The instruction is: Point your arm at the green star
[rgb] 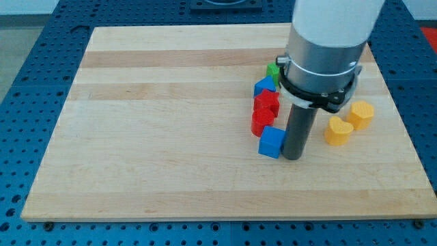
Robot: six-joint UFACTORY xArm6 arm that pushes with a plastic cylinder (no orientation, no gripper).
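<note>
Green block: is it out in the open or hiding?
Mostly hiding: only a corner of the green block peeks from behind the arm, above my tip.

We are wearing a broad white cylindrical arm shell (336, 20), and it is giving way at six o'clock to a brushed silver-grey metal collar (321, 56). A thin black ring clamp (311, 92) is circling under that collar, with a small lug sticking out at three o'clock. Our straight dark grey rod (298, 130) is dropping from it, ending in my tip (292, 158).
</note>
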